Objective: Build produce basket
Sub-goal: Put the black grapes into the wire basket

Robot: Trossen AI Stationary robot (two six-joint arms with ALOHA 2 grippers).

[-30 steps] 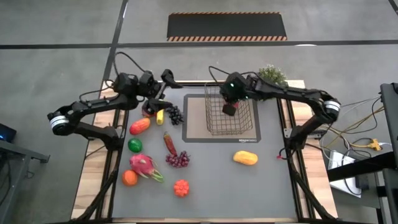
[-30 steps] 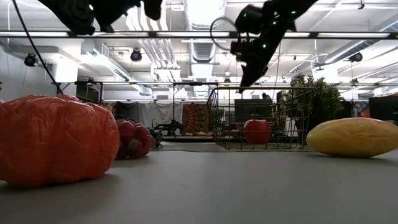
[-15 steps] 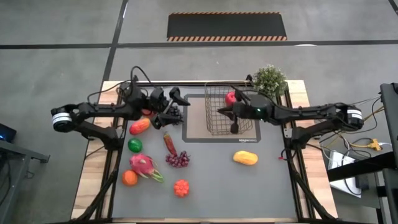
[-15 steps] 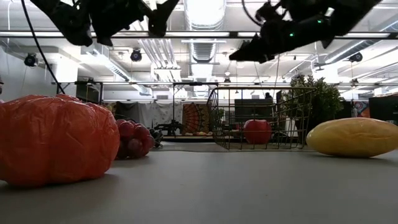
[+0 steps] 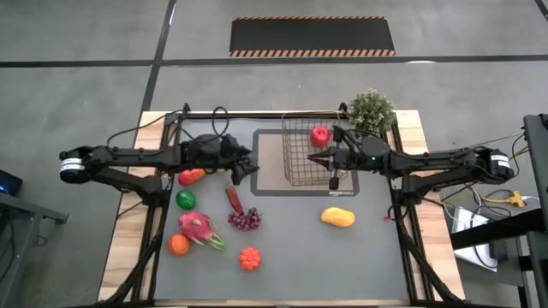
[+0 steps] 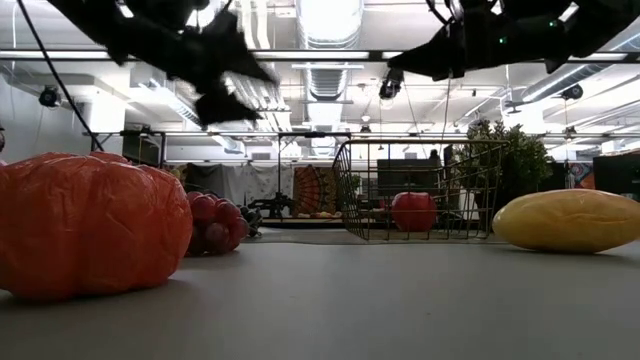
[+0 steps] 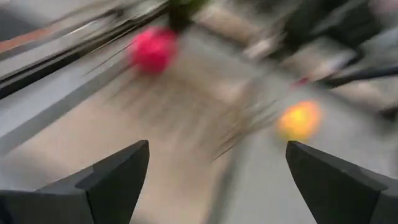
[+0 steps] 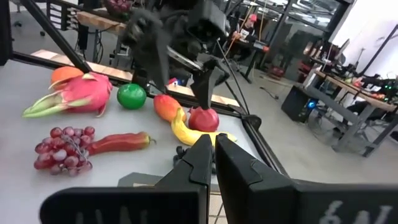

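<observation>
Basket: stood on the mat at the table's far middle, one red apple inside; thin wire, probably light and easily nudged.
Produce: the rest lay on the left and near side, among them the dragon fruit, mango and red grapes; likely light, smooth, rounded toys, best gripped across the middle.
Left gripper: fingers spread wide, empty, above the mat's left edge.
Right gripper: fingers pressed together, empty, over the basket.
</observation>
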